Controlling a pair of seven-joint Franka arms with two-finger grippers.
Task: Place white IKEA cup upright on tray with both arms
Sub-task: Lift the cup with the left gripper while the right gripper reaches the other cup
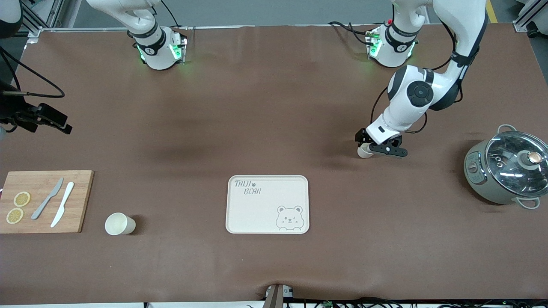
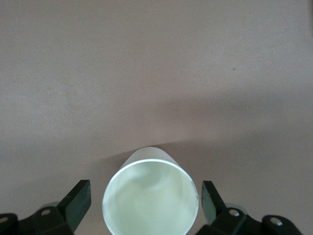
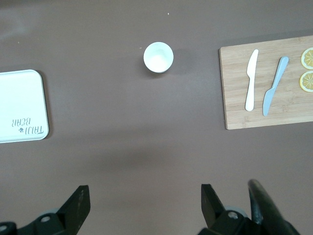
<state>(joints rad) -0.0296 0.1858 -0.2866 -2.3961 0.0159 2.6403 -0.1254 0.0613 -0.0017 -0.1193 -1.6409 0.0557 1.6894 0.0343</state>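
A white cup (image 1: 364,151) sits on the brown table toward the left arm's end, farther from the front camera than the tray (image 1: 265,205). My left gripper (image 1: 371,149) is low around it and open. In the left wrist view the cup (image 2: 149,205) shows its mouth between the two fingers (image 2: 78,198), with small gaps on both sides. A second white cup (image 1: 119,223) stands upright between the cutting board and the tray, and it also shows in the right wrist view (image 3: 158,57). My right gripper (image 1: 64,126) hangs high at the right arm's end, open and empty (image 3: 145,203). The cream "TAIJI BEAR" tray (image 3: 19,103) holds nothing.
A wooden cutting board (image 1: 81,201) with two knives and two lemon slices lies at the right arm's end. A grey pot with a glass lid (image 1: 507,169) stands at the left arm's end.
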